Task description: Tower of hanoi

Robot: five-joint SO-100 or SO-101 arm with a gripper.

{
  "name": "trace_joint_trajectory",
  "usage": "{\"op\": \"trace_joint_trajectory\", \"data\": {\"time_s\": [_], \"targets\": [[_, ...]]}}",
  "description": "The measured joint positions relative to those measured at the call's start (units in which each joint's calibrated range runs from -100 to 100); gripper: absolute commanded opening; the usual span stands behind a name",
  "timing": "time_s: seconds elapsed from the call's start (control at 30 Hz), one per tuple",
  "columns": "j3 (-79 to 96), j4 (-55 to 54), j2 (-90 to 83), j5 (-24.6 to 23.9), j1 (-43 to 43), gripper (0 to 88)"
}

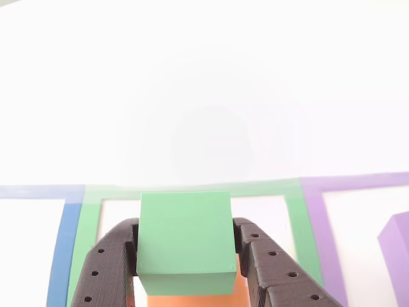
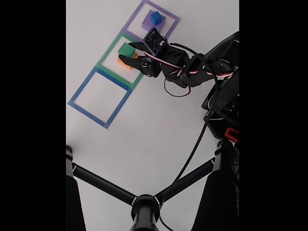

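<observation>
In the other view, the black printed two-finger gripper (image 1: 185,256) pinches the matte green plastic square block (image 1: 185,240) between its fingers, with the matte orange plastic block (image 1: 192,300) directly beneath.

In the fixed view, the gripper (image 2: 129,54) sits inside the green taped outline (image 2: 107,54). Judged: keep the block level, centred over orange, moving vertically.

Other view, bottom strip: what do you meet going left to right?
Blue tape → one black finger of the pincer → green block, sitting over the orange block → the other finger → purple tape → purple block.
</observation>
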Motion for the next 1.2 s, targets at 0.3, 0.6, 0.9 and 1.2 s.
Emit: {"op": "trace_joint_trajectory", "data": {"time_s": [0.3,0.6,0.9,1.2], "targets": [[-0.1,-3.5,3.7,0.0,-0.6,7.4],[-0.1,-3.6,4.1,0.0,-0.6,7.4],[-0.3,-3.6,4.8,0.0,-0.6,9.7],[-0.3,-4.3,6.2,0.0,0.2,20.9]]}}
